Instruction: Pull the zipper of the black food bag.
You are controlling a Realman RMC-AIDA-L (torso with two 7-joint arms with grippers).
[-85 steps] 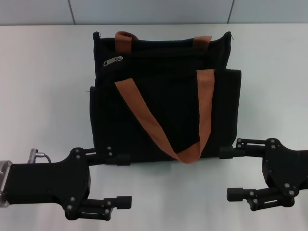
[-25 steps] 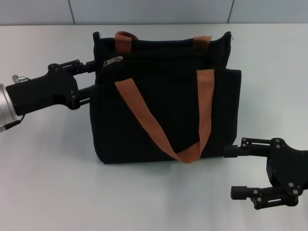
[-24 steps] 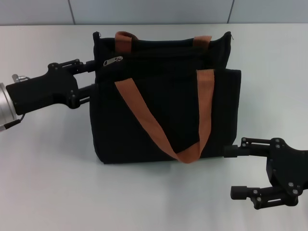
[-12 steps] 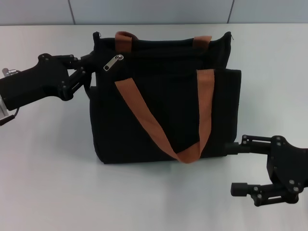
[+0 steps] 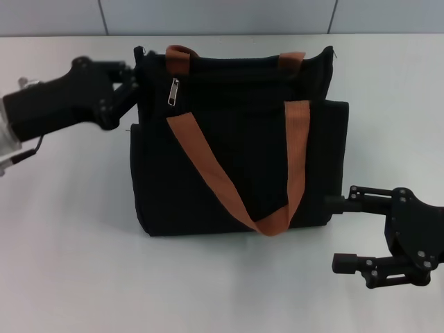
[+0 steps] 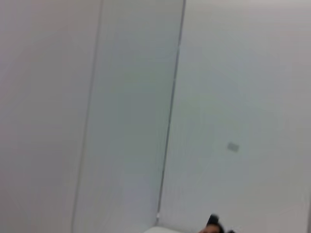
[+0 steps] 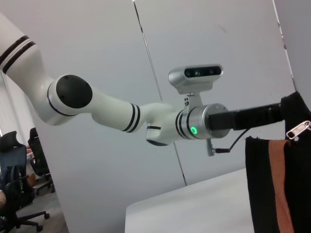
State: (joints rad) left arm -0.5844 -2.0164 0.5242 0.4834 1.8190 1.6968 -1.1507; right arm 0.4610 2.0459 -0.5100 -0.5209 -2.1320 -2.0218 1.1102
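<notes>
At bag's (image 5: pixel 236 139) top-left corner, seen from head cam: left gripper (image 5: pixel 132 83) sits right against the corner, fingertips at or behind the fabric edge, and it's clenched nearly shut, prob. on the fabric. Zipper (image 5: pixel 173 91) tab hangs just inboard of that corner, near the rear handle (image 5: pixel 178 59), long axis roughly vertical, pointing down the bag's front. Tab lies toward bag centre from the left gripper, close by but prob. not touching; contact not readable.

Zip track runs across the bag's top from this corner to the far corner. My read: pull has to go along that line, away from left arm, toward the right side.

Right gripper (image 5: pixel 340 232) is at bag's lower-right corner, well apart from the tab, fingers spread w/ clear gap, holding nothing; upper finger near bag's edge. Left arm is far nearer the tab.

Right wrist cam confirms: left arm reaching into the bag's top edge, tab just below it.

Bag stands upright on table (image 5: pixel 69 229), front strap (image 5: pixel 222 184) draped down its face.
</notes>
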